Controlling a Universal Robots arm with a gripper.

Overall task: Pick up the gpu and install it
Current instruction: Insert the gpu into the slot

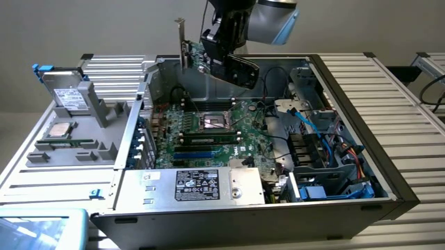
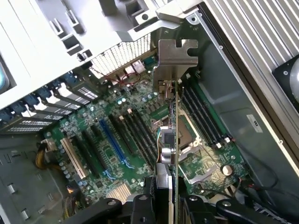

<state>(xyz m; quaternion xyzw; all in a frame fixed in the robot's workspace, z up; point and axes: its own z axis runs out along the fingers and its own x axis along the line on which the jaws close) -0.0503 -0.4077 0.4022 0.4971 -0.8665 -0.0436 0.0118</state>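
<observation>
1. Green circuit board marks the gpu [image 1: 197, 56], which is clamped between the closed jaws of the gripper [image 1: 232, 63]. It is held in the air above the open computer case [image 1: 351, 88], well clear of the motherboard [image 1: 170, 133].
2. The card is held tilted, with its silver bracket [image 1: 181, 39] raised toward the exterior view's left. If it is lowered at this angle, one corner of the edge connector could be driven in first, and the connector or slot could be jammed or bent.
3. In the wrist view the gpu [image 2: 174, 137] is seen edge-on over the CPU socket [image 2: 194, 149] and the memory slots. The blue expansion slot [image 2: 109, 145] lies well apart from it. If the card is brought straight down from here, the socket or the installed memory sticks [image 1: 208, 137] could be struck.
4. The bracket [image 2: 176, 63] could be caught on the case's rear wall if its tab is not lined up with a slot opening.
5. The card appears to be gripped toward one end only. Under seating pressure it could be pivoted or pulled out of the jaws.
6. Loose blue cables [image 1: 304, 119] at the exterior view's right could be snagged by the arm.
</observation>
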